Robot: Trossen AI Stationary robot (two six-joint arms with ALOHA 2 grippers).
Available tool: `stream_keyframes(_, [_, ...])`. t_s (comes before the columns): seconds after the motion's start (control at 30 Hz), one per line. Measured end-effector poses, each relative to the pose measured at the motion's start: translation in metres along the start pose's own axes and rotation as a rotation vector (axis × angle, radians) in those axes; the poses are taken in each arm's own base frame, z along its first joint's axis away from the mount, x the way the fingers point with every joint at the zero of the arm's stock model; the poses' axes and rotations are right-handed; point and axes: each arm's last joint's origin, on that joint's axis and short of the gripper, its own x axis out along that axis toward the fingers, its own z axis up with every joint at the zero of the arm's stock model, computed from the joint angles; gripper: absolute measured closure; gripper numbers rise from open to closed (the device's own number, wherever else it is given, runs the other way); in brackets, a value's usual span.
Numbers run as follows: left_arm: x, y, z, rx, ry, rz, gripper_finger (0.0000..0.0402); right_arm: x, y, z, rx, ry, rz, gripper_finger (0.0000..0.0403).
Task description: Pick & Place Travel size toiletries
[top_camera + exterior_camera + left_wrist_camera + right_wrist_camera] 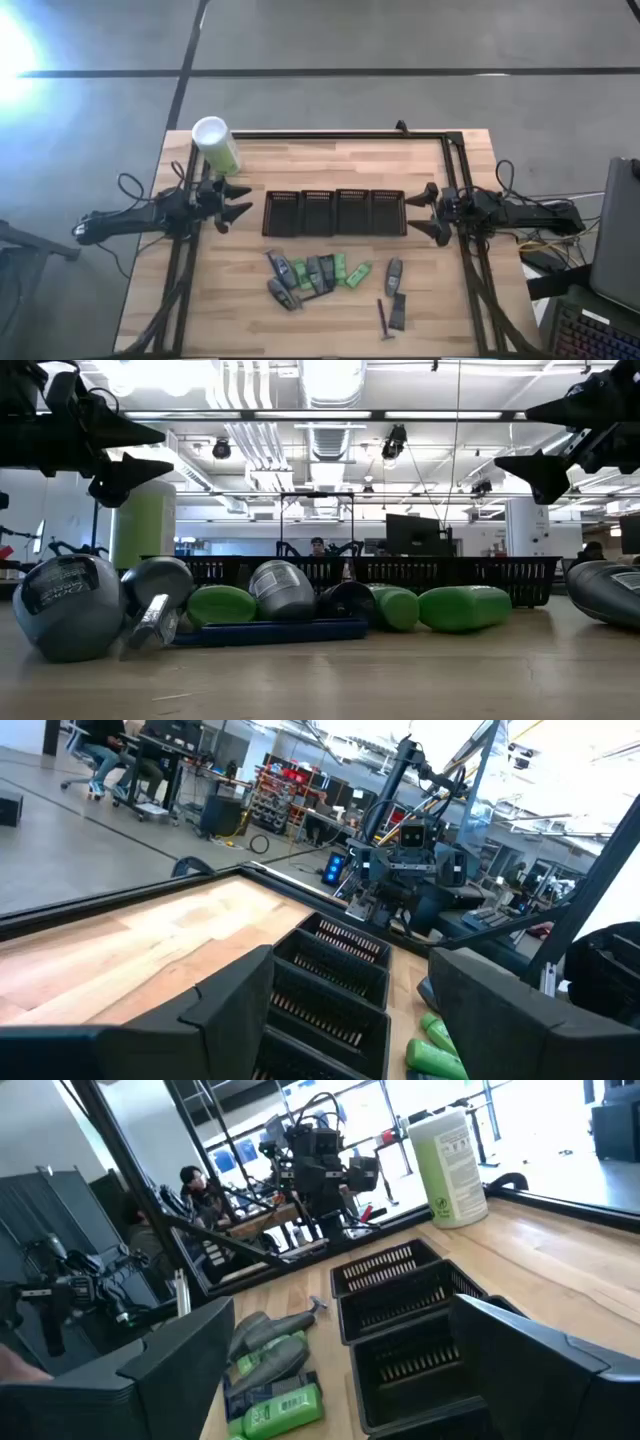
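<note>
Left tool [236, 203] and right tool [424, 212] both released, empty, flanking mesh trays [334, 212]; toiletries [318, 274] heaped on surface [330, 165] between, nearer front edge

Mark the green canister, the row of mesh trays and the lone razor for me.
green canister [214, 143], high view, on its white cap.
mesh trays [334, 212], high view, on the wall between the two middle trays.
razor [382, 319], high view, on its thin handle.

Both tools [236, 203] [423, 212] open, raised, empty.
</note>
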Motion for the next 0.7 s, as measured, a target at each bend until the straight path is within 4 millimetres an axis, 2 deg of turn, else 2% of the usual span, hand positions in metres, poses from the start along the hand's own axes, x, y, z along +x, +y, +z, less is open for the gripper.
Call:
stream_keyframes(0.53, [0.000,0.000,0.000,0.000,-0.001,0.001,0.0129,0.000,0.000,0.000,-0.001,-0.003,0.002,0.0039])
stream_keyframes(0.7, [0.000,0.000,0.000,0.000,0.000,0.000,0.0129,-0.001,0.007,0.016,0.182,-0.157,0.086,0.0039])
